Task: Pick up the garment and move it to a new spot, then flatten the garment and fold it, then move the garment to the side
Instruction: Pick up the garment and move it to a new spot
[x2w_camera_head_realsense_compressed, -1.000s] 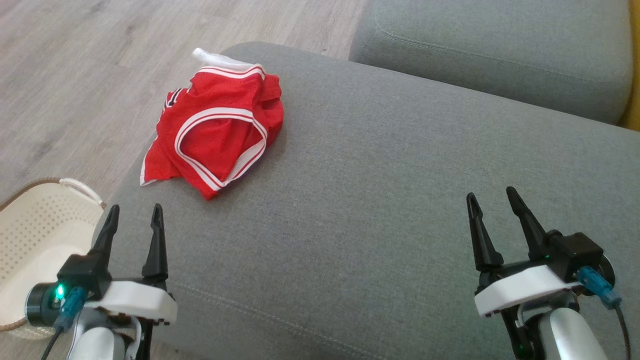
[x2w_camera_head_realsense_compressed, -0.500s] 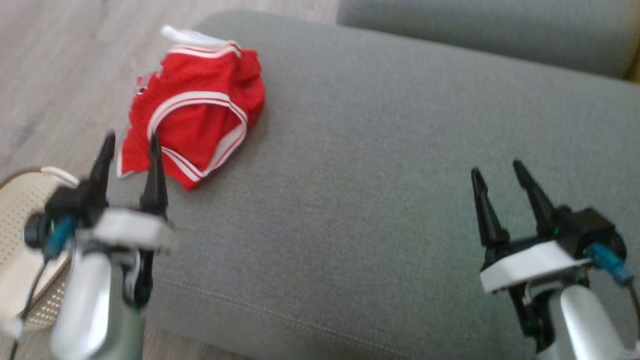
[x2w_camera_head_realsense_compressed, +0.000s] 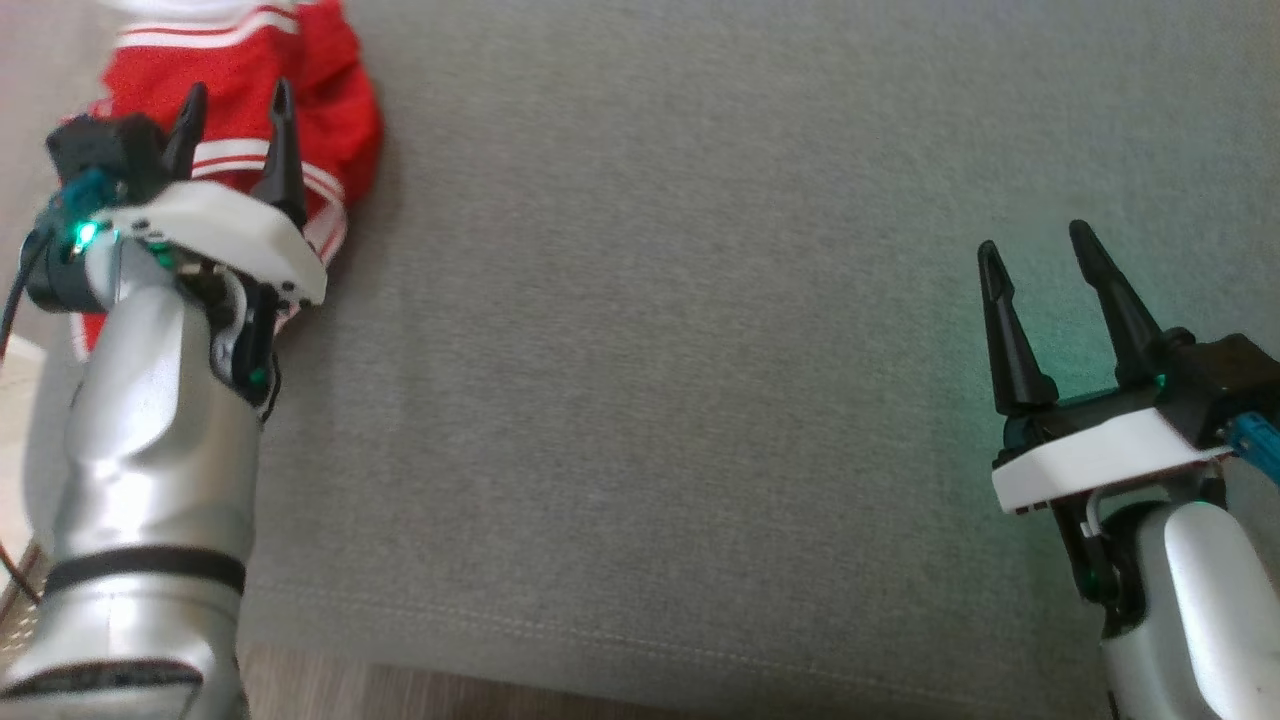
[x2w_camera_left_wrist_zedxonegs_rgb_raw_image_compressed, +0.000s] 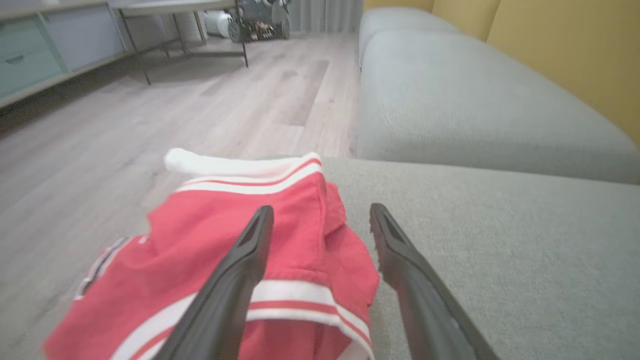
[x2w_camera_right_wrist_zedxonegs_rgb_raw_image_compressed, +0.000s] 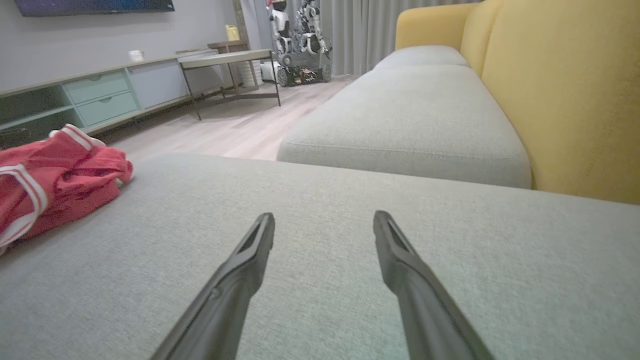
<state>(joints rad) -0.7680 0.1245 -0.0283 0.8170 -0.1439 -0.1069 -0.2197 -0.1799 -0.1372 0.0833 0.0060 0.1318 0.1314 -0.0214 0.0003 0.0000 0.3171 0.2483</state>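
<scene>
The left gripper (x2w_camera_head_realsense_compressed: 238, 90) has its two dark fingers spread wide apart, and nothing is held between them. The red garment (x2w_camera_left_wrist_zedxonegs_rgb_raw_image_compressed: 210, 250) with white stripes lies crumpled right in front of these jaws and under them. In the left wrist view, one finger (x2w_camera_left_wrist_zedxonegs_rgb_raw_image_compressed: 240, 270) reaches over the red cloth. The other finger sits over the gray cushion (x2w_camera_head_realsense_compressed: 650, 350), just beside the cloth's edge. The white band of the garment is past the fingertips, at the far end of the pile. I cannot tell if the fingers touch the cloth or only hang above it. The right gripper (x2w_camera_head_realsense_compressed: 1034, 238) is wide open too, and it holds nothing. Only bare gray cushion lies under its jaws and ahead of them. From these jaws the garment is far off to the left, well apart from both fingers. Past the right fingertips there is a second gray cushion (x2w_camera_right_wrist_zedxonegs_rgb_raw_image_compressed: 410, 115), and a yellow backrest (x2w_camera_right_wrist_zedxonegs_rgb_raw_image_compressed: 560, 90) stands to the right of the jaws. A pale wood floor (x2w_camera_left_wrist_zedxonegs_rgb_raw_image_compressed: 150, 115) shows beyond the left fingertips, behind the garment.
</scene>
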